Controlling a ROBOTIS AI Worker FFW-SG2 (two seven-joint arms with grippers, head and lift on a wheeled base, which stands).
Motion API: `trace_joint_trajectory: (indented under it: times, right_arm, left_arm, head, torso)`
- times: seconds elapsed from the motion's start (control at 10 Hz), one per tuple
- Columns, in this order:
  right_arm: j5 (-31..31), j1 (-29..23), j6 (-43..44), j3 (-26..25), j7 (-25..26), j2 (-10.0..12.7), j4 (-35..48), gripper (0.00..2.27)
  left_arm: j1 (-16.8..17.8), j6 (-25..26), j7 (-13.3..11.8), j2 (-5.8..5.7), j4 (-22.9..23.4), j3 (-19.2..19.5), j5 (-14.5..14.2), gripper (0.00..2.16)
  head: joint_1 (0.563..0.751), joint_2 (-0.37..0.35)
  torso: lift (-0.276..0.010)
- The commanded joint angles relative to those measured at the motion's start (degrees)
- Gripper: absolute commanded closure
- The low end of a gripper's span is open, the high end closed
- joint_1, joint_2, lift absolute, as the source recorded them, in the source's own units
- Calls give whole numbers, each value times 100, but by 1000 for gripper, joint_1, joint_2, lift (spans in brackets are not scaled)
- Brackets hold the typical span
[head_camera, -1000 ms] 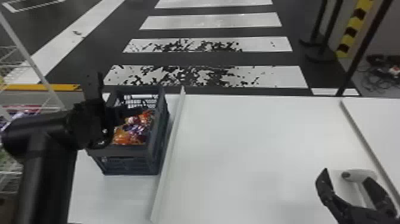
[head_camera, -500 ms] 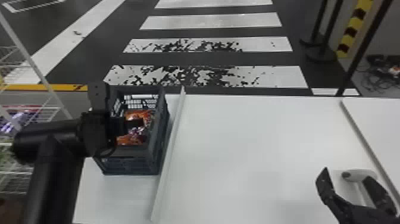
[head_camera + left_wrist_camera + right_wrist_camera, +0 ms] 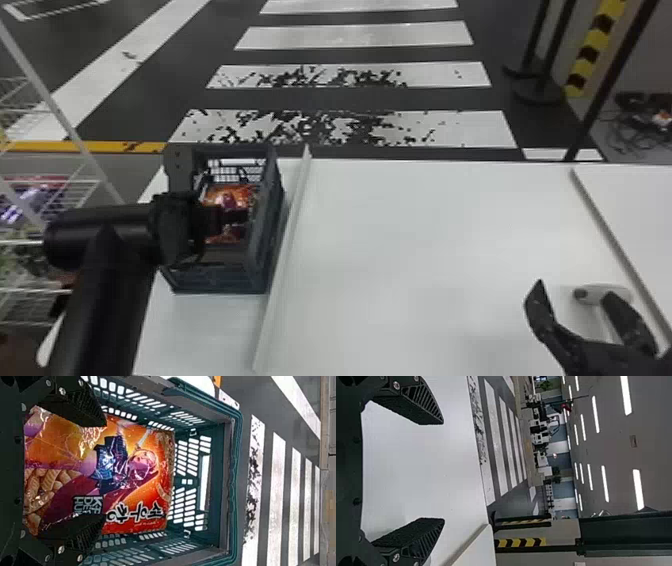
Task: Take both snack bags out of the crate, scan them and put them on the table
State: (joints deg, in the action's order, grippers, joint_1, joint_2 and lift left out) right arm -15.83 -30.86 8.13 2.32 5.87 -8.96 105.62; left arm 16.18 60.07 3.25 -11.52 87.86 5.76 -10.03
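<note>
Brought the spread black left gripper point(image 3: 235, 217) farther over the blue-grey plastic crate point(image 3: 215, 282), around a shiny orange-purple snack bag point(image 3: 130, 471) inside. Kept the black right gripper point(image 3: 574, 289) open above the white table point(image 3: 425, 225).

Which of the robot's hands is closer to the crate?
The left. The left gripper is over the orange snack bag in the crate; the right gripper is across the white table, near a grey-white handled object.

Your bag point(image 3: 130, 514) looks like glossy, crinkled plastic film; your crate point(image 3: 215, 280) is smooth, hard plastic with a dull sheen. You have a smooth, softly reflective table point(image 3: 425, 225), a smooth, satin-black arm point(image 3: 115, 320) and matt dark floor point(image 3: 350, 99).
</note>
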Motion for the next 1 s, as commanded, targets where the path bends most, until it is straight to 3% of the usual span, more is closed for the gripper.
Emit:
trace_joint_trajectory:
  times: [0.0, 0.5, 0.7, 0.9]
  right_arm:
    - [-25, 10, -1, -4, 1, -26, -15, 124]
    - [-34, 133, -36, 31, 1, -35, -112, 124]
    - [-25, 159, -36, 31, -7, -35, -173, 124]
    - [-25, 177, -36, 31, -7, -35, -200, 124]
  left_arm:
    - [158, -140, -8, 9, -279, -31, 27, 205]
    - [351, -316, -272, 44, -903, -102, 185, 211]
    - [377, -298, -439, 35, -964, -93, 273, 660]
    - [465, -210, -571, 53, -1034, -84, 423, 1467]
  head:
    - [695, 110]
    - [695, 102]
    - [695, 101]
    - [695, 97]
  torso:
    - [-95]
    - [-95]
    - [-95]
    - [-95]
